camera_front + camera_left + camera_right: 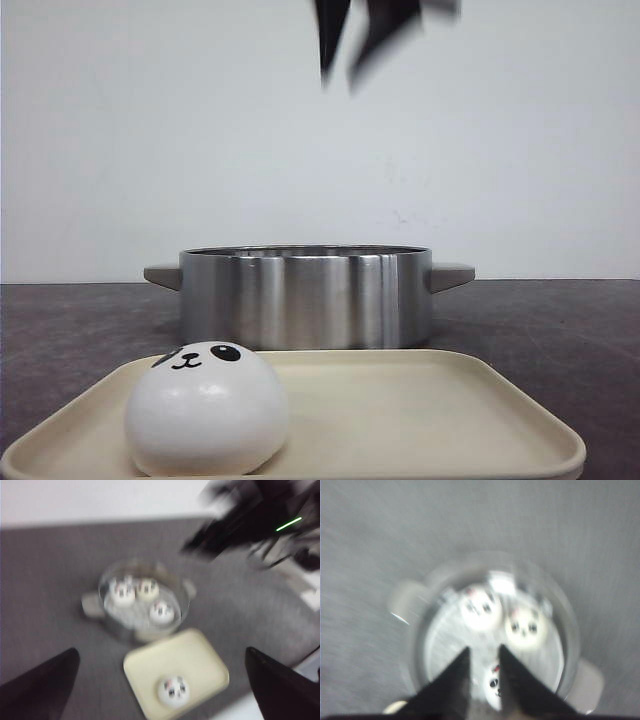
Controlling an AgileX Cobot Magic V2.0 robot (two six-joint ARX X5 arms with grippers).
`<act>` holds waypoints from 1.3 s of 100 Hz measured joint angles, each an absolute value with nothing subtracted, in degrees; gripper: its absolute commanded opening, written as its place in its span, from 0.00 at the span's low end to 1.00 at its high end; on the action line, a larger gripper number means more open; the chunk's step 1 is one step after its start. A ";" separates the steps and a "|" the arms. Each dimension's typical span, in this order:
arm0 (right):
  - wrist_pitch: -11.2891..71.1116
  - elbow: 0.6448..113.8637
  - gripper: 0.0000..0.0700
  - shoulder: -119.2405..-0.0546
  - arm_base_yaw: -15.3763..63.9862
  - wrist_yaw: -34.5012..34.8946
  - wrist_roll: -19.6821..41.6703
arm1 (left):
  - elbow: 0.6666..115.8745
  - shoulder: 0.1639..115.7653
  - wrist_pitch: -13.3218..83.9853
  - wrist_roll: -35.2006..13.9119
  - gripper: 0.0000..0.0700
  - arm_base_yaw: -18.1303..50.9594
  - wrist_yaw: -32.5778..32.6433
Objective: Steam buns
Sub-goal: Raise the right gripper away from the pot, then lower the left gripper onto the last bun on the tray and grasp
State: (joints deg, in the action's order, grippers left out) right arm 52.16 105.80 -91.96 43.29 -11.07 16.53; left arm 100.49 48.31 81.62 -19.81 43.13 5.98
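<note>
One panda bun sits at the left of a cream tray; it also shows in the left wrist view. Three more buns lie inside the steel pot; the right wrist view shows them as one bun, a second and a third. My right gripper hangs high above the pot, blurred, its fingers a little apart and empty; it shows at the top of the front view. My left gripper is wide open and empty, high above the tray.
The pot has two grey side handles and stands behind the tray on a dark grey tabletop. A white wall is behind. The right arm shows blurred in the left wrist view.
</note>
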 measured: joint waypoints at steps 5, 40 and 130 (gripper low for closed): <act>52.25 105.86 0.01 -87.64 45.58 -13.82 14.59 | 96.82 48.31 81.62 -20.80 0.97 43.13 5.78; 67.18 105.89 0.01 -64.07 56.18 -26.96 9.82 | 71.88 51.44 73.25 -24.73 0.97 43.16 -6.04; 77.28 105.80 0.01 -45.25 56.99 -31.51 15.51 | 65.06 89.06 53.41 -33.56 0.97 56.69 -6.11</act>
State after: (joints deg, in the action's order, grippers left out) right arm 77.28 105.80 -45.25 56.99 -31.51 15.51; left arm 65.06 89.06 53.41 -33.56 56.69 -6.11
